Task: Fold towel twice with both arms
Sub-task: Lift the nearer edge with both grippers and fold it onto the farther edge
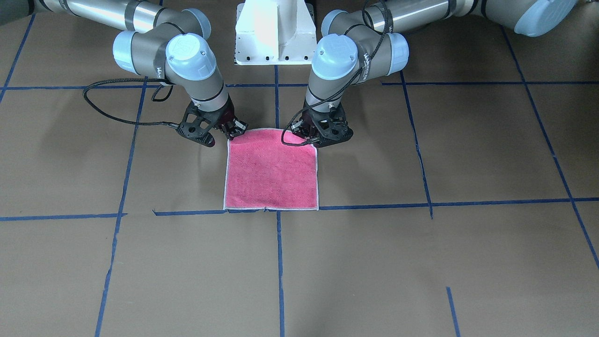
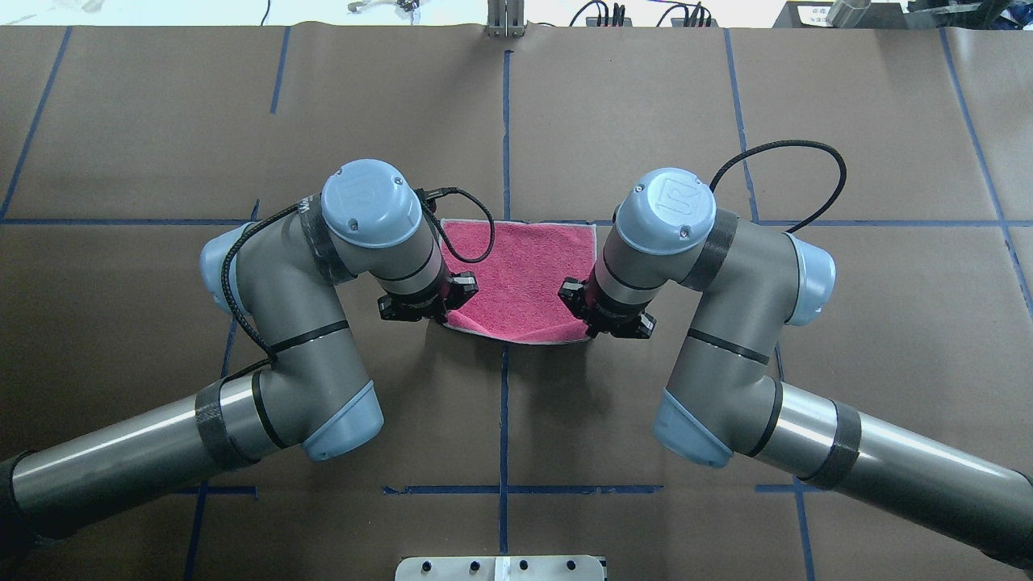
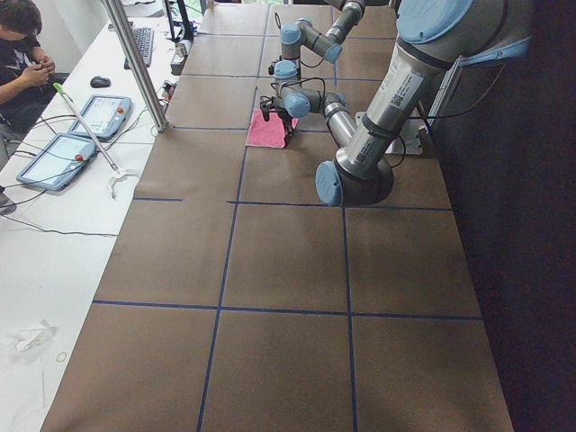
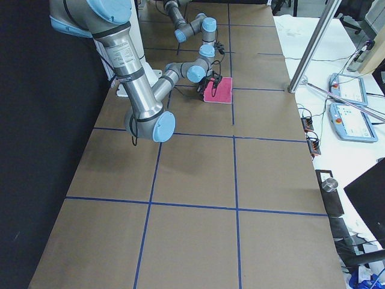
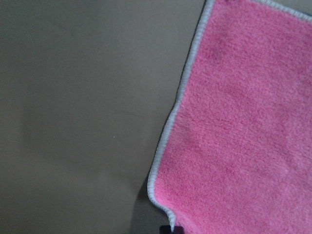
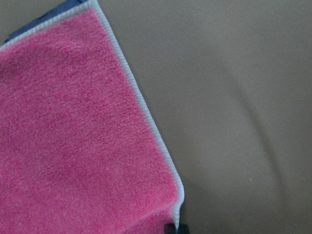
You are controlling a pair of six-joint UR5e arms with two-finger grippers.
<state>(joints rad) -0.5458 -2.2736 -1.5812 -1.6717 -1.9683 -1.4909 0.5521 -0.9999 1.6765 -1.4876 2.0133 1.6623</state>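
The towel (image 1: 271,173) lies pink face up on the brown table, its whitish border showing all round. The edge nearest the robot is raised slightly and sags between the two grippers in the overhead view (image 2: 516,274). My left gripper (image 2: 440,311) is shut on one near corner, and my right gripper (image 2: 593,319) is shut on the other. In the front-facing view the left gripper (image 1: 312,135) is at the towel's right near corner and the right gripper (image 1: 232,130) at its left. Each wrist view shows a corner drawn to a point at a dark fingertip (image 5: 177,228) (image 6: 170,228).
The white base pedestal (image 1: 276,32) stands just behind the towel. Blue tape lines (image 1: 279,262) grid the brown table. A person (image 3: 22,54) sits at a side bench with tablets (image 3: 54,160), and a metal post (image 3: 135,63) rises at the table's edge.
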